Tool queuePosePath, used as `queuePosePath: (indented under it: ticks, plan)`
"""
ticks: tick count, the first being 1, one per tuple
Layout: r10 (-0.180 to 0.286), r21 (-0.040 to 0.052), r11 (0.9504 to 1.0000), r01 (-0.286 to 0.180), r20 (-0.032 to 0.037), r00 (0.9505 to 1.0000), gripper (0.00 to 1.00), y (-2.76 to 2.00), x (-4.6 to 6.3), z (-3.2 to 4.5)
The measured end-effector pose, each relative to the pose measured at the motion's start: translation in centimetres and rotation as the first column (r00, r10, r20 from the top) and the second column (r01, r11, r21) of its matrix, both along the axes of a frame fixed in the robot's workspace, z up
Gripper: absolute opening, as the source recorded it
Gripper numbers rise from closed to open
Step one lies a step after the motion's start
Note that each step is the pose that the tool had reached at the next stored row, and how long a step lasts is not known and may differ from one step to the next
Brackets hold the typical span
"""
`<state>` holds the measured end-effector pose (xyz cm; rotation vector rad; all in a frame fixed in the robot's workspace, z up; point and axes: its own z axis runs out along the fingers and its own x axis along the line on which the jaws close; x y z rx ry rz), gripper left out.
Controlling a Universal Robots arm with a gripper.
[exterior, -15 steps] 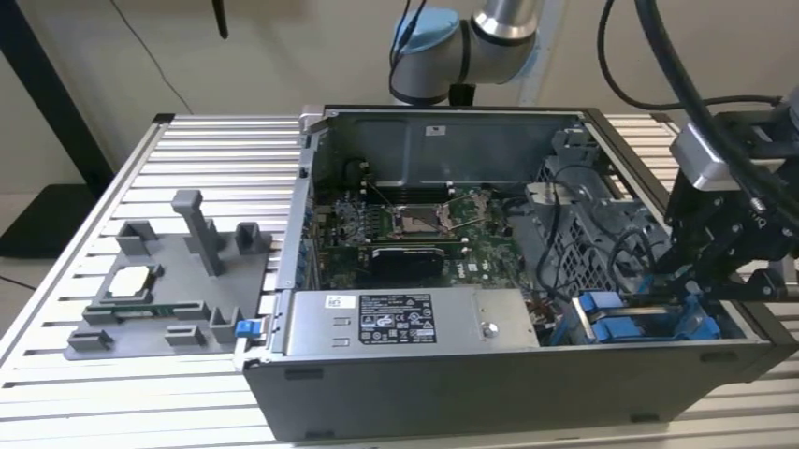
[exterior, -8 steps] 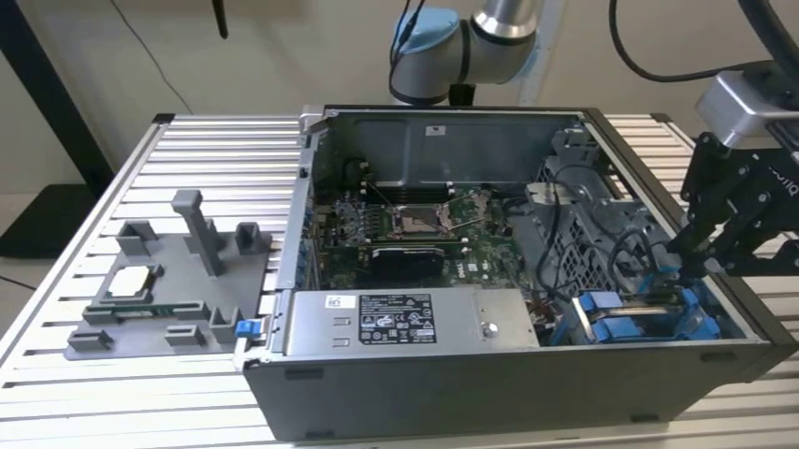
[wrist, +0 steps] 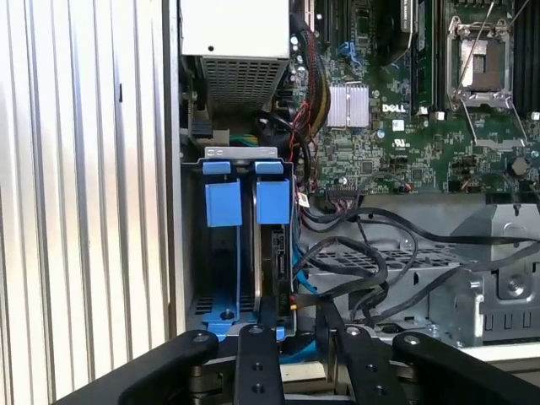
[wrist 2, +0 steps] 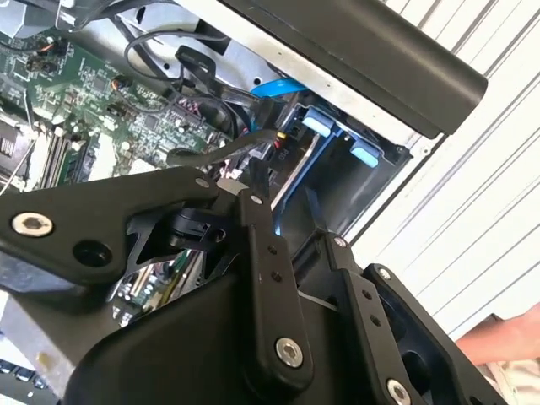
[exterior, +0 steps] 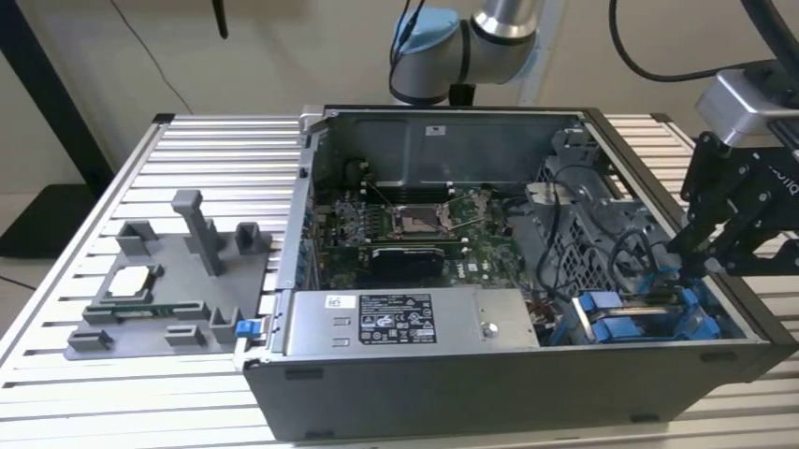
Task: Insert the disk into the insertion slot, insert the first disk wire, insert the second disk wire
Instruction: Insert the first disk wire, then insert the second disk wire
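Note:
In the first wrist view the insertion slot [wrist: 240, 153] is a grey bay at the case's corner, and the same slot [exterior: 631, 327] shows in the exterior view. The disk [wrist: 276, 253] stands on edge inside it, under the bright blue tabs of its frame [wrist: 272, 202]. My gripper [wrist: 297, 310] hangs right at the disk's open end; it is also seen from outside [exterior: 684, 273]. Its jaws are open beside the end of a black disk wire [wrist 2: 228, 148], which runs in from the motherboard side. A blue cable [wrist 2: 278, 89] curves just beyond.
A grey labelled power-supply box [exterior: 387, 320] lies beside the bay. The motherboard [exterior: 413, 224] and a perforated metal cage [wrist: 405, 270] with loose black cables crowd the other side. A grey fixture [exterior: 163, 281] with parts stands on the ribbed table. A person's hand [wrist 2: 498, 342] is at the table's edge.

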<state>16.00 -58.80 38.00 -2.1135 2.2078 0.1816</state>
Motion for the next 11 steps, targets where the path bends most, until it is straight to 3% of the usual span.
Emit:
queuePosePath:
  ticks: [5, 11]
  plan:
    - [0.0, -0.0002, 1.0, 0.0, -0.0001, 1.0, 1.0, 0.01, 0.2, 0.0]
    - [0.002, 0.0, 1.0, -0.002, -0.0032, 1.0, 1.0, 0.0, 1.4, 0.0]
